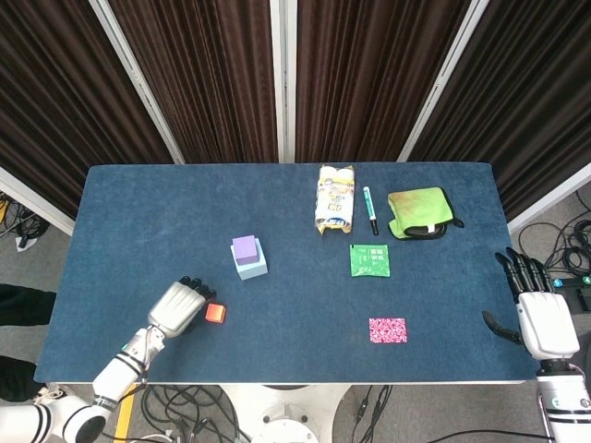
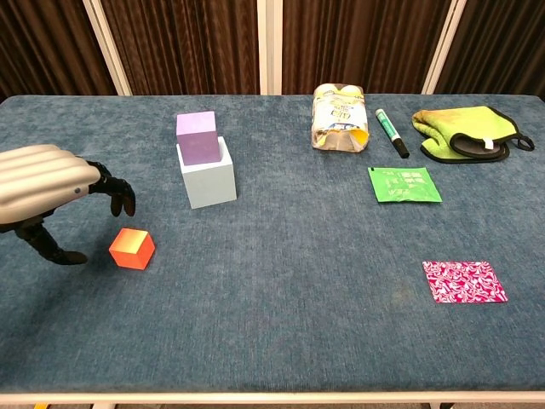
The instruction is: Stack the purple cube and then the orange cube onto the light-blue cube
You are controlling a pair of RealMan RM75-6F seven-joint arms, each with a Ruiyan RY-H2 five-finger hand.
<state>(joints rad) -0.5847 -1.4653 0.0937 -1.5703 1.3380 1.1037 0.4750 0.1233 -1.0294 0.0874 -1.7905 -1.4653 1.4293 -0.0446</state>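
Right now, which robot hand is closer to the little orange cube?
The left hand. It hovers right beside the orange cube, fingers curled but not holding it. The right hand waits far away at the table's other edge.

Blue table (image 1: 138,212), orange cube (image 1: 215,314), marker (image 1: 369,209)

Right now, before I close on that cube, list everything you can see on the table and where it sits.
purple cube: one, purple, on top of the light-blue cube
light-blue cube: one, pale blue, left of centre
orange cube: one, orange, near left, on the cloth
snack bag: one, yellow-white, far centre
marker: one, green and black, right of the bag
mitt: one, lime green, far right
green packet: one, green, flat, right of centre
pink packet: one, magenta patterned, near right
left hand: fingers apart beside the orange cube, holding nothing
right hand: open, off the table's right edge
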